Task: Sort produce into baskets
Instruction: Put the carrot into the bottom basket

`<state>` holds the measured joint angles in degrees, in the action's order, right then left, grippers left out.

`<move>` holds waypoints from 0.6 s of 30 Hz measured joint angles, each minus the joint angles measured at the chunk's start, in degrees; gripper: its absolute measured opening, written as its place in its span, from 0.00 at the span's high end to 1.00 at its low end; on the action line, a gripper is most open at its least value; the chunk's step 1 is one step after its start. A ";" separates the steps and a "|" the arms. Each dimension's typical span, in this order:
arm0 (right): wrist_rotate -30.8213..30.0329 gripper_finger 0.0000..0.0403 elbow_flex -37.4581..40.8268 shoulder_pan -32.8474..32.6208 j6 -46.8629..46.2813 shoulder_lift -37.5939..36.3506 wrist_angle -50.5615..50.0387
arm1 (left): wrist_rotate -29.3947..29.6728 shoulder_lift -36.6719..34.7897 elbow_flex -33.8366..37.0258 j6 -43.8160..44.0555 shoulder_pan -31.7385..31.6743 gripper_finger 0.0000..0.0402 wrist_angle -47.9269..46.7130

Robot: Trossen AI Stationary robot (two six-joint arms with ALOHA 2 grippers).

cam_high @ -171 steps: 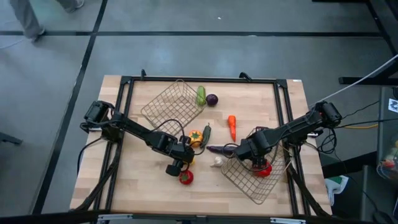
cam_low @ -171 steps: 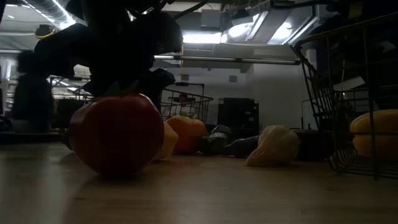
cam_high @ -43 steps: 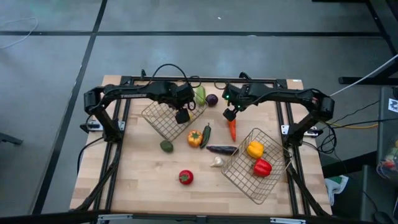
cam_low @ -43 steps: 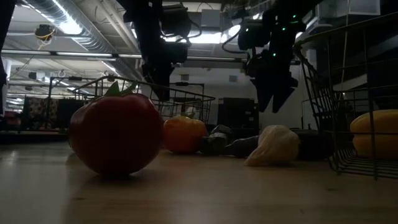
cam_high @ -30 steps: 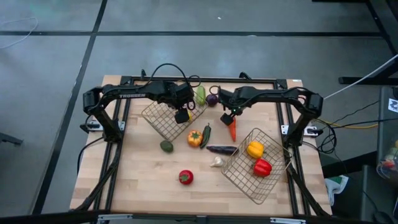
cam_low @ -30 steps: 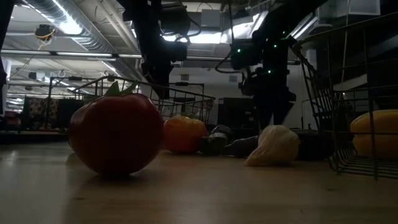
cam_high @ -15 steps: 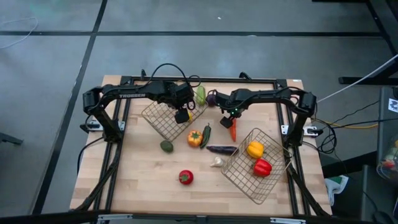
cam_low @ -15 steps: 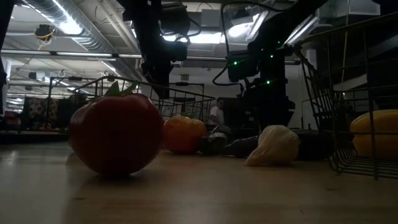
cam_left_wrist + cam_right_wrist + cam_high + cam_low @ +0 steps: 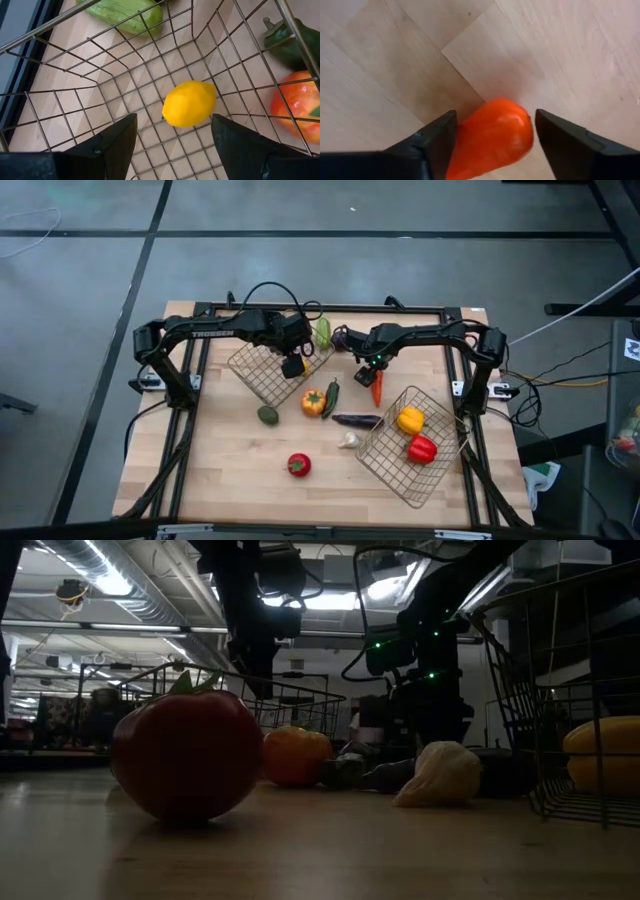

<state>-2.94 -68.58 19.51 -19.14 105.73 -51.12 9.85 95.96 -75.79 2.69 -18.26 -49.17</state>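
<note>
An orange carrot (image 9: 377,390) lies on the table between the two wire baskets. My right gripper (image 9: 373,368) points down over its thick far end and is closing on it. My left gripper (image 9: 292,358) hangs open above the left basket (image 9: 255,365). A yellow lemon (image 9: 189,104) lies on that basket's mesh floor below the fingers, and the gripper does not touch it. The right basket (image 9: 400,475) holds a yellow pepper (image 9: 410,420) and a red pepper (image 9: 422,448). My right gripper has the carrot's thick end (image 9: 522,125) between its two fingers, one on each side. The fingers come from above, pointing down, and lie across the carrot. The carrot still lies flat on the table, its thin end toward the near edge.
A cucumber (image 9: 323,333) and a purple onion (image 9: 340,338) lie at the far edge by the left basket. Mid-table are an orange pepper (image 9: 314,401), a dark green pepper (image 9: 331,396), an avocado (image 9: 267,415), an aubergine (image 9: 357,420), garlic (image 9: 348,440) and a tomato (image 9: 298,465).
My right gripper has come down over the carrot's thick end and has shifted toward the table's left and far edge. The carrot has stayed where it lay.
</note>
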 joint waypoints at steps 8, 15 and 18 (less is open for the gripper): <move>-0.01 0.54 0.00 0.00 0.28 -0.04 -0.01 | -0.02 0.02 0.00 0.30 0.00 0.38 0.00; -0.02 0.51 0.00 0.00 1.84 -0.04 0.01 | -0.02 0.02 0.00 0.36 0.00 0.38 0.02; -0.02 0.50 0.00 0.00 1.87 -0.04 0.02 | -0.02 0.02 0.00 0.36 0.00 0.38 0.02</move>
<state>-2.96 -68.58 19.51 -17.27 105.69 -51.10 9.82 95.98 -75.79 3.05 -18.26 -49.15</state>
